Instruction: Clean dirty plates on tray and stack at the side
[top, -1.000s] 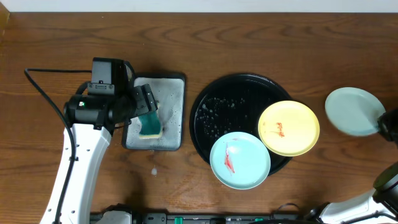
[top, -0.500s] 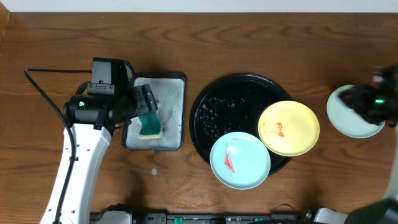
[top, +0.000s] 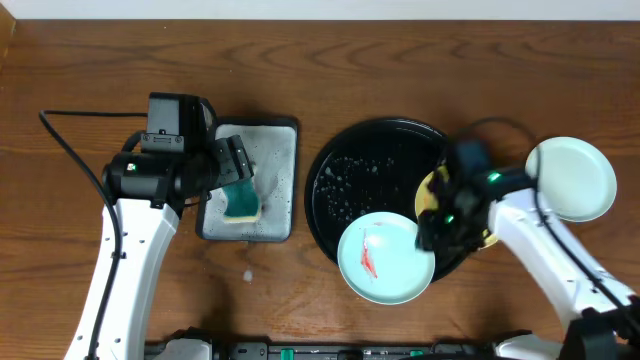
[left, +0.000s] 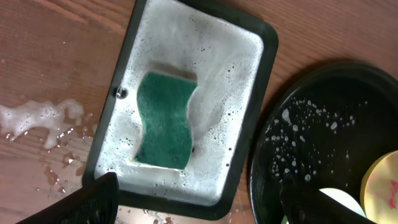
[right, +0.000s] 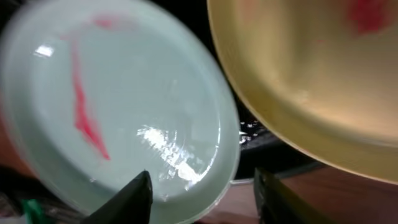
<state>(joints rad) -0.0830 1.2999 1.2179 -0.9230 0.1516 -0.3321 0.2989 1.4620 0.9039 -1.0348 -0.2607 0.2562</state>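
Note:
The black tray (top: 345, 165) holds a mint-blue plate (top: 385, 258) with a red smear just left of its centre. It also holds a yellow plate (top: 426, 196), mostly hidden under my right arm. A second mint plate (top: 572, 178) lies on the table to the right, with no mark visible. My right gripper (top: 432, 232) is open over the right rim of the smeared plate (right: 118, 118), beside the yellow plate (right: 323, 74); its jaws (right: 202, 199) hold nothing. My left gripper (left: 199, 205) hangs open above the sponge tray.
A rectangular metal tray (top: 280, 150) wet with droplets holds a teal sponge (top: 240, 200), also seen in the left wrist view (left: 166, 121). Foam and water are spilled on the wood (left: 37, 118) left of it. The black tray (left: 323, 137) has wet droplets.
My right arm swung from the far right, by the plate there, leftward over the black tray, covering most of the yellow plate. The left arm has not moved.

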